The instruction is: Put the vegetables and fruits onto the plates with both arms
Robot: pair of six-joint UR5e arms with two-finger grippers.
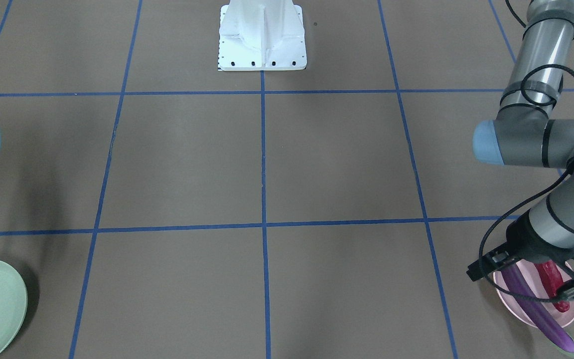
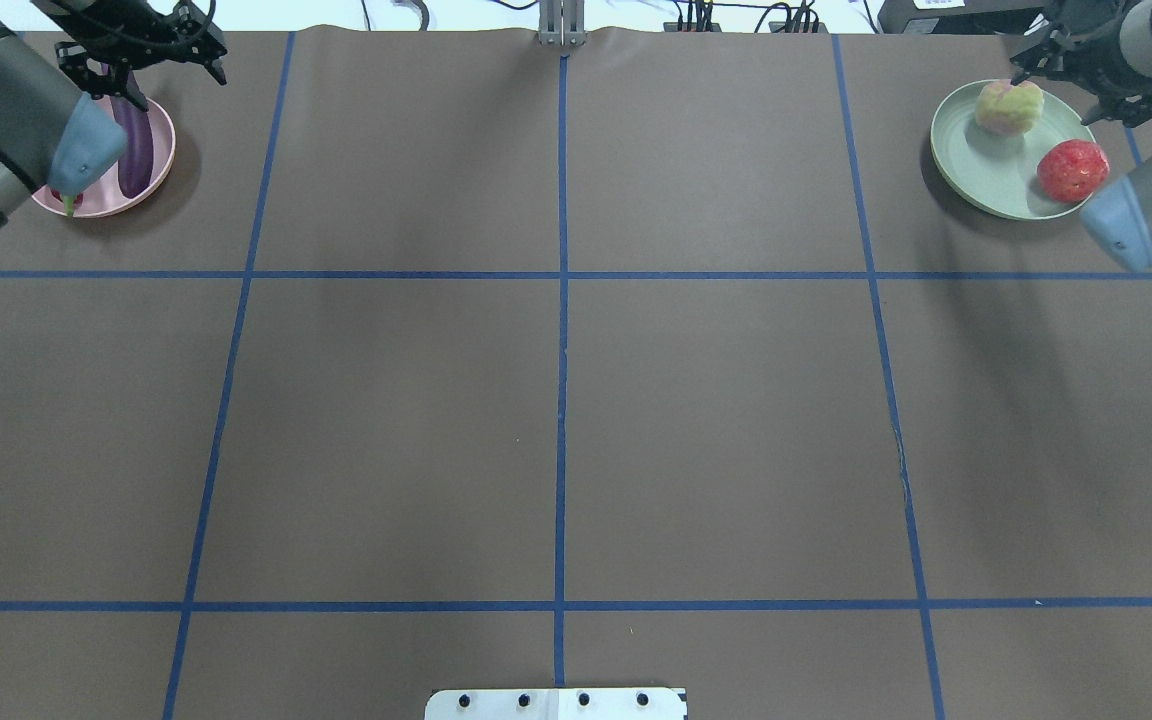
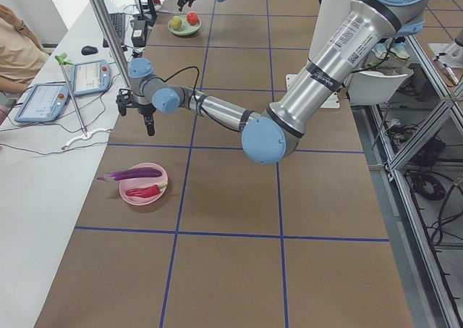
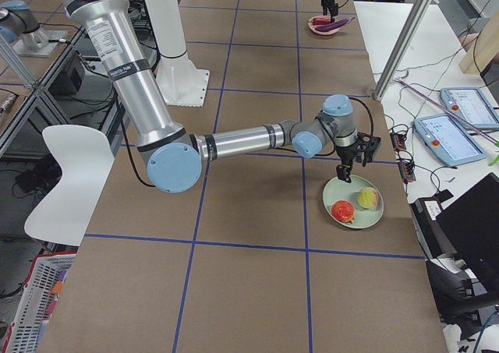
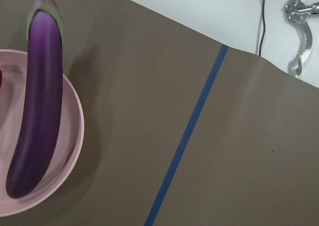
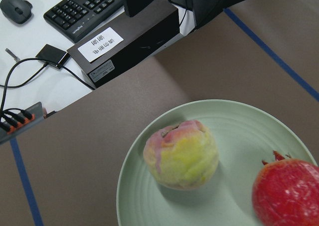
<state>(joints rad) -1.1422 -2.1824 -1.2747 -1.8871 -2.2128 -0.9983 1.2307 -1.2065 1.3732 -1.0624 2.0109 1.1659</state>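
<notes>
All four foods look to be on plates, so the job seems almost done. The eggplant (image 5: 37,101) lies across the pink plate (image 5: 70,151) with its green cap poking over the rim. The chili (image 3: 145,191) lies next to it on that plate. The ball fruit (image 6: 286,193) and the half fruit (image 6: 182,153) sit near each other on the green plate (image 6: 239,126).

The left gripper (image 3: 137,112) hangs above the pink plate. Its fingers (image 3: 150,127) look spread and hold nothing. The right gripper (image 4: 355,160) hangs above the green plate. It looks spread and empty too, though it shows less clearly.

I think the next move is just to lift both arms up and away without bumping the plates. The middle of the tabletop (image 2: 386,430) shows no more food to pick up.

Some things are hard to see. From above, an arm joint hides most of the chili. In the front view the green plate is cut off at the edge. Neither wrist view shows any fingers.
</notes>
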